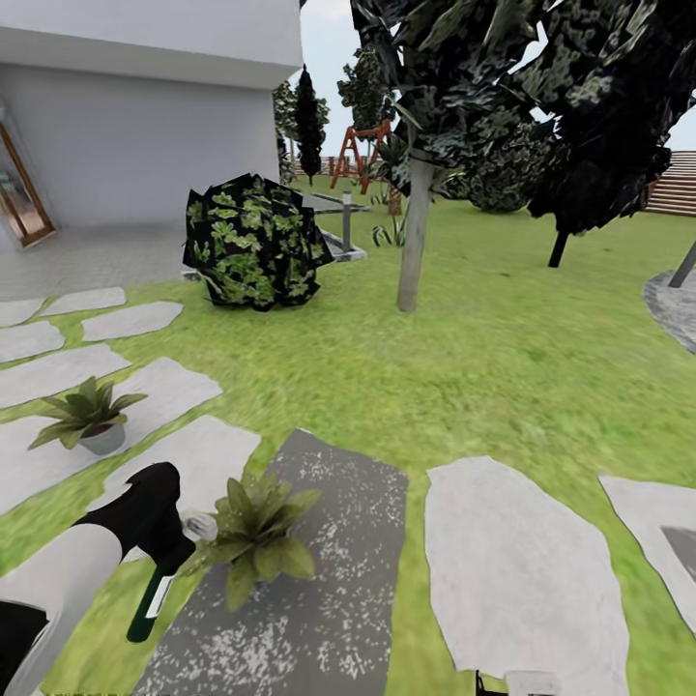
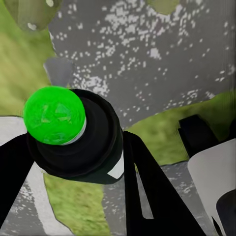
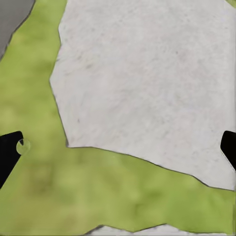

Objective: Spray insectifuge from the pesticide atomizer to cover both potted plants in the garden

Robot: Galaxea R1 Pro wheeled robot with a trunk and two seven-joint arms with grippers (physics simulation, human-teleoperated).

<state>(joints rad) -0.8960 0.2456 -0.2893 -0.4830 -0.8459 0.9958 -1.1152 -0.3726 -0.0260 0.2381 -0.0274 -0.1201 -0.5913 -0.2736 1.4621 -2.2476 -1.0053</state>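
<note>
In the head view my left gripper (image 1: 162, 559) is shut on the pesticide atomizer (image 1: 148, 607), a slim dark-green bottle with a white label strip, hanging down from the fingers. The gripper sits right at the leaves of the nearer potted plant (image 1: 256, 536), which stands on a dark speckled stone (image 1: 319, 599). The second potted plant (image 1: 89, 418), in a grey pot, stands on a pale stepping stone further left. The left wrist view has the bottle end-on (image 2: 73, 137) between my left gripper's (image 2: 78, 164) black fingers (image 2: 147, 191). My right gripper (image 3: 118, 150) is open over grass and a pale stone (image 3: 147, 83).
A big dark leafy bush (image 1: 256, 242) and a tree trunk (image 1: 416, 232) stand further out on the lawn. A white house wall (image 1: 145, 126) closes the far left. Pale stepping stones (image 1: 522, 570) lie to the right, with open grass (image 1: 483, 377) beyond.
</note>
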